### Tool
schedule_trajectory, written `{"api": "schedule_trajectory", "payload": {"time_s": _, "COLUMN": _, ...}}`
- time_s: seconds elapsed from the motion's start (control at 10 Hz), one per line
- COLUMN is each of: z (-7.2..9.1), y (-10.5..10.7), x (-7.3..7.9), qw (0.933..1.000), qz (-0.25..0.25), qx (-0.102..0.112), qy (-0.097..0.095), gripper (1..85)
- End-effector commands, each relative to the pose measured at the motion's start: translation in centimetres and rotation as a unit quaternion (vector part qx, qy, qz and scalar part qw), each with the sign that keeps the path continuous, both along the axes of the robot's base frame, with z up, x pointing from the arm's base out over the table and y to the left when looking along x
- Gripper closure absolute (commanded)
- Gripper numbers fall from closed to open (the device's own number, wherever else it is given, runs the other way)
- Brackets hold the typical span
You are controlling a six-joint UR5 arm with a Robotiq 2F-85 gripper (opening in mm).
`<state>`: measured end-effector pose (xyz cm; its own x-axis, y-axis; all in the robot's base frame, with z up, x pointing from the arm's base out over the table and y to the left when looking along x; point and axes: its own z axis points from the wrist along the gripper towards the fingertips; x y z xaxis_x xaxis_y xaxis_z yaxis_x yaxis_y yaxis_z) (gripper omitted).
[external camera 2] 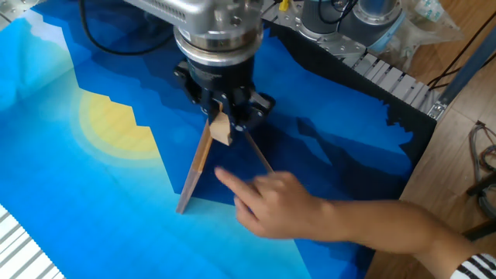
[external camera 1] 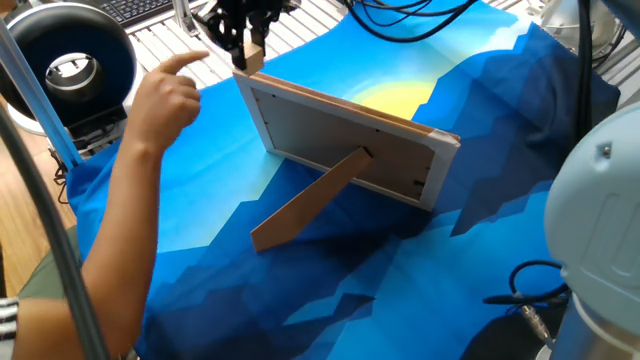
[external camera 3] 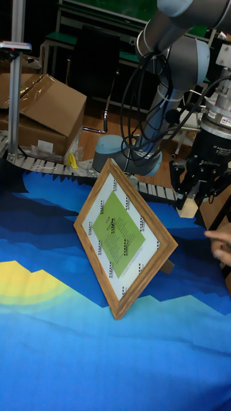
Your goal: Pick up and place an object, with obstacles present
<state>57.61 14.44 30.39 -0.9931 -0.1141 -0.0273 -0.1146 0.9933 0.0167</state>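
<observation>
The small tan block (external camera 1: 252,56) hangs in the air, with my gripper (external camera 1: 247,48) shut on it just above the picture frame's (external camera 1: 340,140) far left corner. In the other fixed view the block (external camera 2: 221,129) shows between the fingers of the gripper (external camera 2: 224,118), over the frame's thin wooden edge (external camera 2: 198,159). The tall fixed view has the gripper (external camera 3: 192,198) and block (external camera 3: 188,207) right of the upright frame (external camera 3: 125,237), clear of its edge. The frame's prop leg (external camera 1: 305,205) rests on the blue cloth.
A person's hand (external camera 1: 165,90) with a pointing finger hovers beside the block, a little apart from it; that hand (external camera 2: 271,203) reaches in from the lower right in the other fixed view. A black round device (external camera 1: 65,62) stands at the table's left. A cardboard box (external camera 3: 42,112) sits behind.
</observation>
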Motion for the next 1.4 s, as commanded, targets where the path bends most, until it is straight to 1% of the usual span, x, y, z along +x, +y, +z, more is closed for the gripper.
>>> {"api": "schedule_trajectory", "payload": {"time_s": 0.0, "z": 0.1, "y": 0.9, "x": 0.1, "qw": 1.0000, "qz": -0.005, "qx": 0.005, "qy": 0.000, "gripper": 84.3}}
{"api": "schedule_trajectory", "payload": {"time_s": 0.1, "z": -0.1, "y": 0.8, "x": 0.2, "qw": 1.0000, "qz": -0.004, "qx": 0.002, "qy": 0.000, "gripper": 84.3}}
{"api": "schedule_trajectory", "payload": {"time_s": 0.2, "z": -0.3, "y": 1.3, "x": 0.1, "qw": 0.9999, "qz": -0.009, "qx": 0.005, "qy": 0.001, "gripper": 84.3}}
{"api": "schedule_trajectory", "payload": {"time_s": 0.3, "z": -0.6, "y": 2.3, "x": -0.2, "qw": 0.9997, "qz": -0.024, "qx": 0.009, "qy": 0.001, "gripper": 84.3}}
{"api": "schedule_trajectory", "payload": {"time_s": 0.4, "z": -1.3, "y": 2.9, "x": -0.1, "qw": 0.9995, "qz": -0.030, "qx": 0.003, "qy": -0.007, "gripper": 84.3}}
{"api": "schedule_trajectory", "payload": {"time_s": 0.6, "z": -3.0, "y": 3.7, "x": 0.0, "qw": 0.9990, "qz": -0.041, "qx": 0.012, "qy": -0.016, "gripper": 84.3}}
{"api": "schedule_trajectory", "payload": {"time_s": 0.7, "z": -3.9, "y": 4.2, "x": 0.1, "qw": 0.9984, "qz": -0.050, "qx": 0.008, "qy": -0.024, "gripper": 84.3}}
{"api": "schedule_trajectory", "payload": {"time_s": 0.9, "z": -5.7, "y": 5.5, "x": 0.8, "qw": 0.9971, "qz": -0.061, "qx": 0.024, "qy": -0.038, "gripper": 84.3}}
{"api": "schedule_trajectory", "payload": {"time_s": 1.2, "z": -9.0, "y": 6.0, "x": 1.7, "qw": 0.9957, "qz": -0.064, "qx": 0.028, "qy": -0.061, "gripper": 84.3}}
{"api": "schedule_trajectory", "payload": {"time_s": 1.3, "z": -10.3, "y": 5.5, "x": 1.9, "qw": 0.9960, "qz": -0.057, "qx": 0.027, "qy": -0.064, "gripper": 84.3}}
